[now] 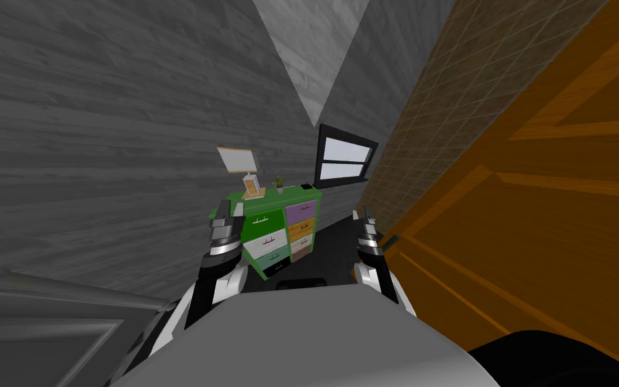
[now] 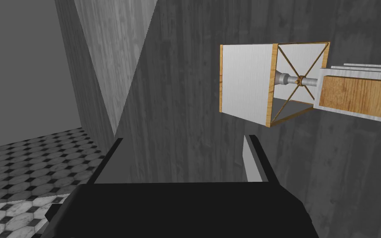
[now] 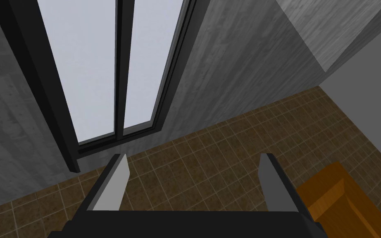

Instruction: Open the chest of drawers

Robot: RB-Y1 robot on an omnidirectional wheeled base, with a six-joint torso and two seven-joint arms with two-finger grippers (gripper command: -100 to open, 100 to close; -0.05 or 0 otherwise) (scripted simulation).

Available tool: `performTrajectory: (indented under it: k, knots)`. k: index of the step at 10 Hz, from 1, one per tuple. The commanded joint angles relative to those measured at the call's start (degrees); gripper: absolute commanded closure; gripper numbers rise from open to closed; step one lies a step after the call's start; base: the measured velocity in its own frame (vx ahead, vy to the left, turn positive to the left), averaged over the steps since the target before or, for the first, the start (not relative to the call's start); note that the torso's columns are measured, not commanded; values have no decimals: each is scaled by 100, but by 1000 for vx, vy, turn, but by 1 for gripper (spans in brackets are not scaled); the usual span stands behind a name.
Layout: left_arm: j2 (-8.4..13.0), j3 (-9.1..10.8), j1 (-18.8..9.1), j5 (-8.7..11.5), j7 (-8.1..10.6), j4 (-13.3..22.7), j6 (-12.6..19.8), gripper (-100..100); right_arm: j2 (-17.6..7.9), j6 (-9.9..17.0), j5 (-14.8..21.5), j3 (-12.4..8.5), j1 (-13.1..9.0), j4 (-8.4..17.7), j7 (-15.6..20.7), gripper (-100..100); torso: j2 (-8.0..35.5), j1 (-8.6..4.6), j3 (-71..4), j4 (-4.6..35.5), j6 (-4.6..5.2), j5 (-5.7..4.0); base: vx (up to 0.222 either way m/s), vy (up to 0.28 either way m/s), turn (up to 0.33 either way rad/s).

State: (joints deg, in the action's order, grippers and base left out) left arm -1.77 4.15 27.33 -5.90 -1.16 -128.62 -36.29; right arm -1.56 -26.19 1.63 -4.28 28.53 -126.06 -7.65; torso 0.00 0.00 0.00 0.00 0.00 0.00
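Note:
The chest of drawers (image 1: 281, 228) stands against the grey wall ahead, a green body with two columns of differently coloured drawers, all flush with the front. My left gripper (image 1: 229, 209) is raised in front of its left edge, some way short of it. In the left wrist view this gripper (image 2: 181, 161) is open with nothing between its fingers and faces the wall beside the lamp (image 2: 247, 82). My right gripper (image 1: 366, 215) is held up to the right of the chest, and its wrist view shows it (image 3: 194, 182) open and empty.
On the chest's top stand a lamp (image 1: 240, 161) with a white shade, a small plant (image 1: 278, 182) and a small black object (image 1: 306, 186). A large orange wooden panel (image 1: 536, 222) runs close along my right. A grey door (image 1: 33, 322) lies at lower left.

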Motion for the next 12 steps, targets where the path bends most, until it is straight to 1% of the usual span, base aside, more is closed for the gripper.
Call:
performTrajectory:
  k: [1,3,9,10,11,12]
  knots:
    - [0,0,0,0,0,0,0,0,0,0,0,0,0,0,0,0,232,0,-467,235,0,0,0,0,0]
    - [0,0,0,0,0,-1,0,0,0,0,0,0,0,-1,0,0,1003,0,-2014,1006,0,0,0,0,0]
    - [0,0,0,0,0,-2,-1,0,0,-1,0,0,0,-2,0,0,3539,0,-7073,3537,0,0,0,0,0]
    - [177,4,-9,-1,-8,54,3,-100,0,-1,0,0,0,-2,0,0,3962,0,-7919,3960,0,0,10,-13,5]
    - [306,8,-18,-2,-16,109,6,-100,0,0,0,0,0,0,0,0,4153,-2,-8314,4149,0,0,15,-30,8]
    - [435,14,-30,-4,-27,183,11,-100,1,0,0,0,1,1,0,0,4205,-6,-8427,4204,0,-1,18,-41,9]
